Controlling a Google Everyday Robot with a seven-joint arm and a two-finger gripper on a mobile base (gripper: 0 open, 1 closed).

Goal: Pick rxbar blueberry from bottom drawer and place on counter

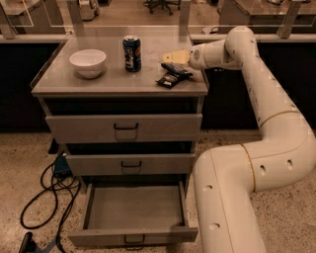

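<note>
Pale grey, the table point(116, 83) carries a white bowl point(88, 63) at its left and a dark blue can point(132, 53) near the middle. The gripper point(174, 58) hovers low over the right rear part. Whether it is closed or apart cannot be told. The rxbar blueberry point(177, 69) lies right beneath it, and whether the two touch is unclear. A black bar point(168, 80) with white stripes lies just in front. The bottom drawer point(133, 210) stands pulled out, and the two upper drawers point(123, 127) are shut.

Office-like lab, rolling chair point(161, 5) behind glass partitions point(34, 15), speckled floor point(22, 163), loose cables point(43, 193), gripper point(171, 58) over counter point(98, 85)
</note>
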